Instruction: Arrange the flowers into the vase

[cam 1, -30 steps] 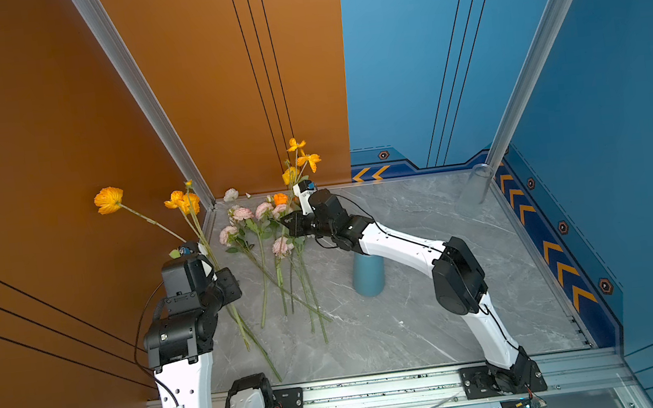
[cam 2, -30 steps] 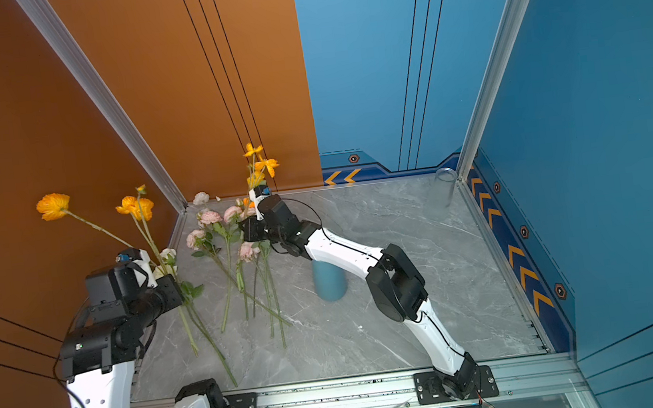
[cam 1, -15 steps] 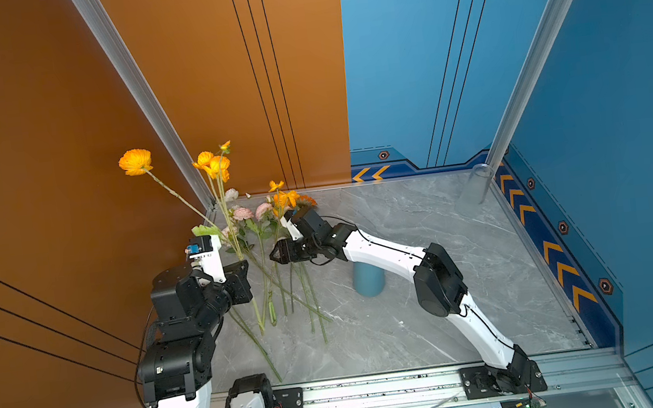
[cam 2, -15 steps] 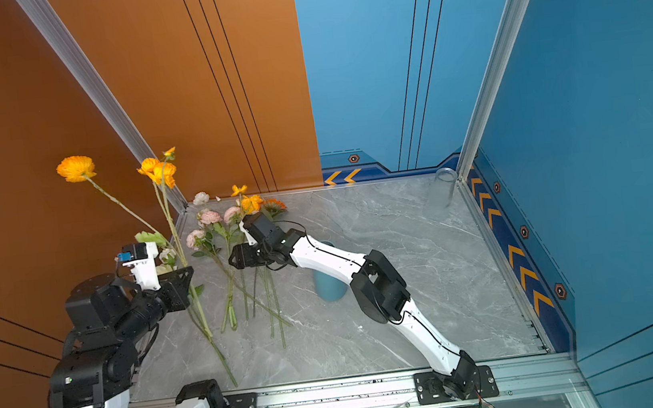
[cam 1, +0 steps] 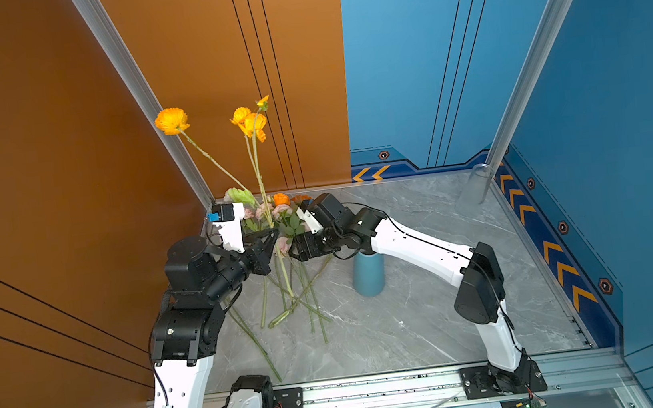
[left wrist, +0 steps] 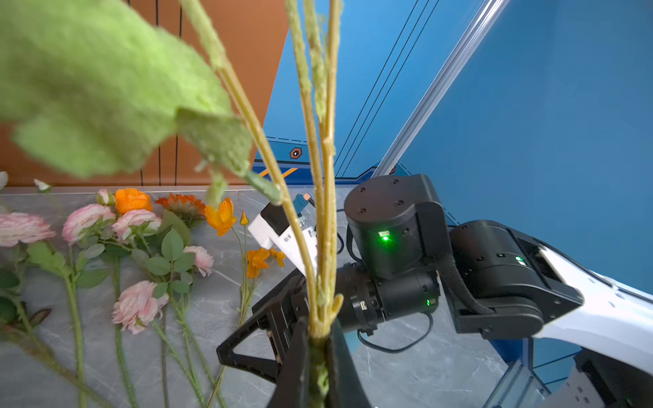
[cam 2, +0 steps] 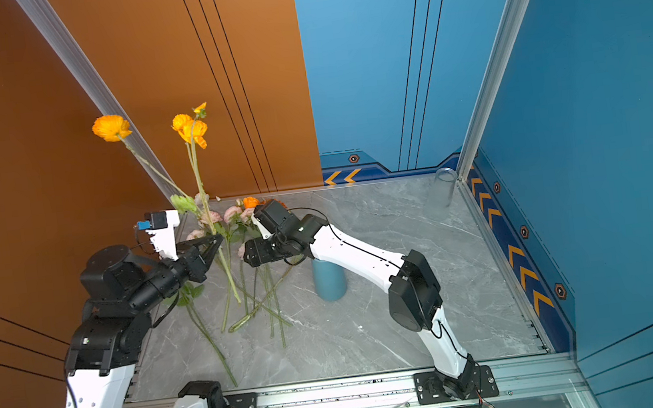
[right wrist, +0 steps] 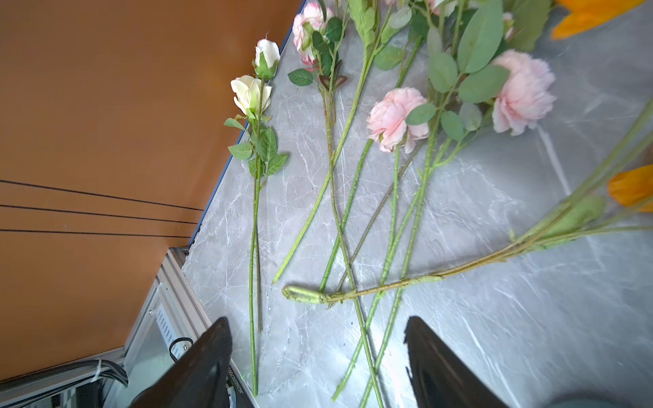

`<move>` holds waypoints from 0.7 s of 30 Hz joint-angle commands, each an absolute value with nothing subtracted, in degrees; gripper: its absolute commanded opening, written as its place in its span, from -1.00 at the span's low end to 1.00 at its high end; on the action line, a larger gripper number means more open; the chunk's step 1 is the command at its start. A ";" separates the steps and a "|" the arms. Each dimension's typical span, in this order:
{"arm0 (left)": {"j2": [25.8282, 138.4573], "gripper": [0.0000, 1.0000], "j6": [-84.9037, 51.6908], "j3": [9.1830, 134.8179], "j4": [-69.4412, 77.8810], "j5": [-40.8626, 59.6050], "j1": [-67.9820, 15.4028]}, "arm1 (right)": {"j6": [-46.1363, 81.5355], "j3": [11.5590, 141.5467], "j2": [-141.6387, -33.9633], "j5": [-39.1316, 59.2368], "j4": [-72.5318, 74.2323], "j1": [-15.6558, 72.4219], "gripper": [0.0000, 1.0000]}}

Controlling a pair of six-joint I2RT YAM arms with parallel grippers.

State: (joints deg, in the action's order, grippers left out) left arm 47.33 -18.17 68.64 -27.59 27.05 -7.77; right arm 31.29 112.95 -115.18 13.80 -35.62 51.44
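Left tool (cam 1: 274,235) clamped shut on yellow-orange bunch (cam 1: 257,171), held upright, near vase (cam 1: 369,277). Right tool (right wrist: 316,319) jaws apart, empty, above pink flowers (right wrist: 395,116) lying on tabletop (cam 1: 432,306). Right arm (cam 1: 413,245) covers vase mouth: should clear first, then lower stem ends in vertically, release late.
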 commanded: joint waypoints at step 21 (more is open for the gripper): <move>68.61 -1.00 -10.67 65.15 19.44 -2.05 -42.00 | 22.72 56.48 -42.55 -8.01 -29.55 51.17 1.00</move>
State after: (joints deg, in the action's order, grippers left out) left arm 67.31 -13.65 62.15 12.73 2.35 -41.39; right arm 23.90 60.99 -45.65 -6.55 -31.24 50.19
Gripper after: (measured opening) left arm 0.089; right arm 0.999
